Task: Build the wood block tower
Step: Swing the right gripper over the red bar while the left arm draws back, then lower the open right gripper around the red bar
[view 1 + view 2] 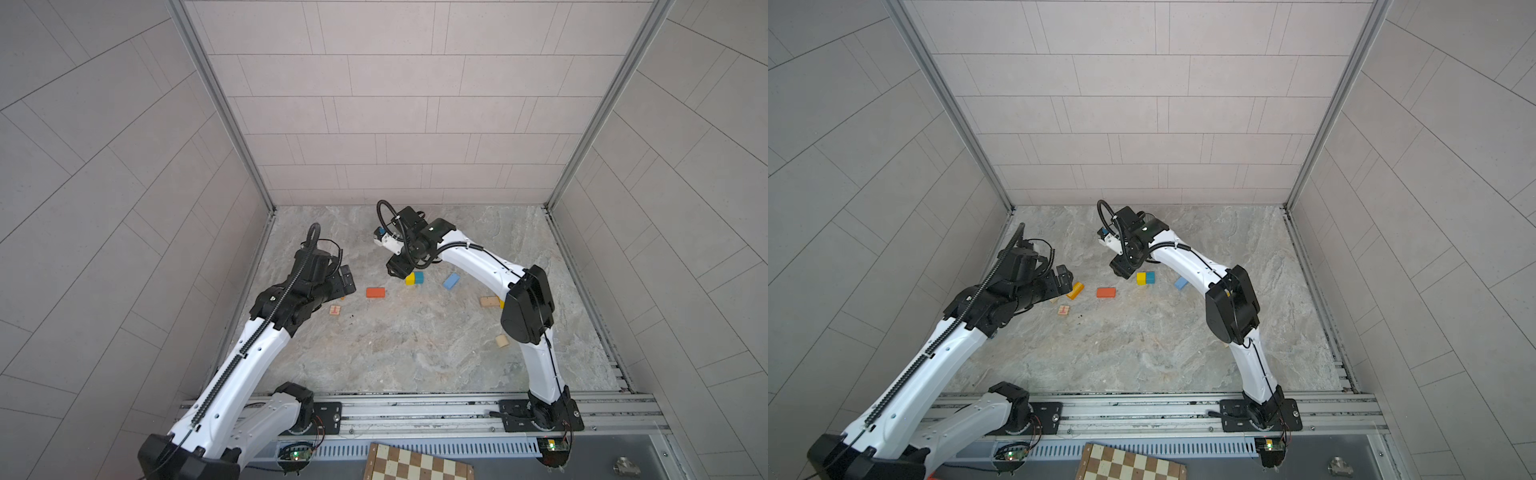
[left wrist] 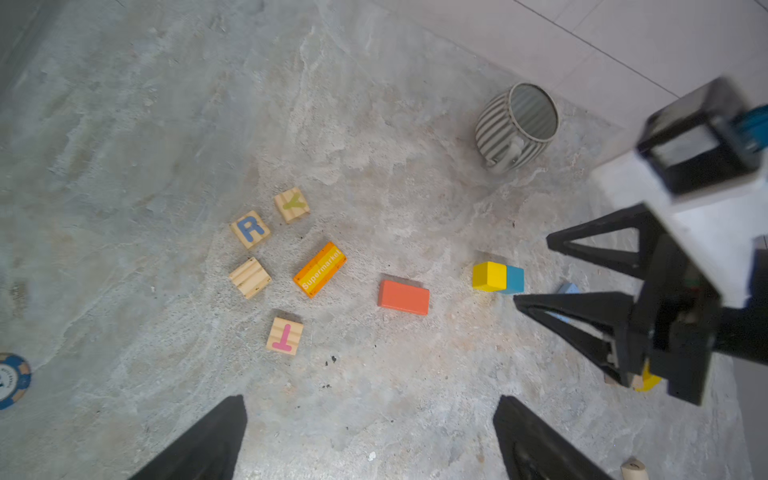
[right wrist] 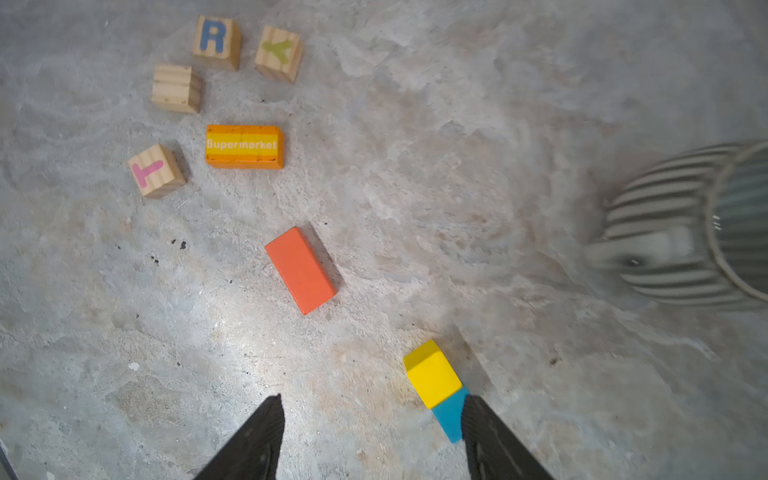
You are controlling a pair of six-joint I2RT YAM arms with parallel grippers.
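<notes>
Three-walled booth. Back wall [image 1: 395, 104], left side wall [image 1: 104, 187] and right side wall [image 1: 685, 208]: pale grey tile-look panels with thin dark joint lines, staggered on the back, slanted on the sides. Metal corner post [image 1: 224, 108] at each back corner, running down to the floor [image 1: 395, 353]. Floor has a grey-beige marbled stone look, matte, with a few dark specks [image 1: 351, 318] left of middle. Front edge closed by a silver metal rail [image 1: 415, 411]. In front of it, a slotted grey strip [image 1: 436, 449] on a dark grey ledge [image 1: 594, 457]. Light soft and even, shadows faint. Brighter patch [image 3: 232, 332] on the floor in the right wrist view.
</notes>
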